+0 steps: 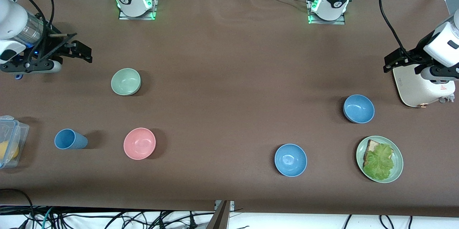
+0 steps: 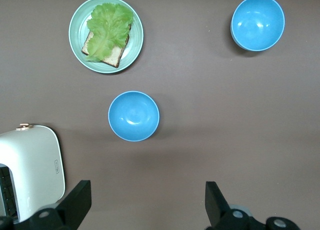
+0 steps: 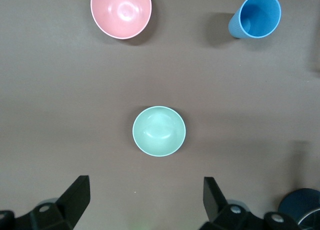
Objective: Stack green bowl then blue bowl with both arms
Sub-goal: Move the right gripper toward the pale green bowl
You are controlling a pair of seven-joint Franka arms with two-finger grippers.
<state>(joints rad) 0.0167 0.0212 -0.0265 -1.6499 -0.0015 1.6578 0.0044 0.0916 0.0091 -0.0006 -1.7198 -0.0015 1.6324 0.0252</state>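
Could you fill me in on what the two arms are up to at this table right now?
Nothing is being handled yet. The right tool hangs open over bare table at its end, near the green bowl. The left tool hangs open beside a white toaster, with two blue bowls sitting apart on the table at that end. The bowls are all separate, so no stacking has begun.

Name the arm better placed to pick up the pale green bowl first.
Right. The open right gripper hangs at the same end of the table as the small matte sage-green bowl, which its wrist view centres. The left gripper is beside the white toaster.
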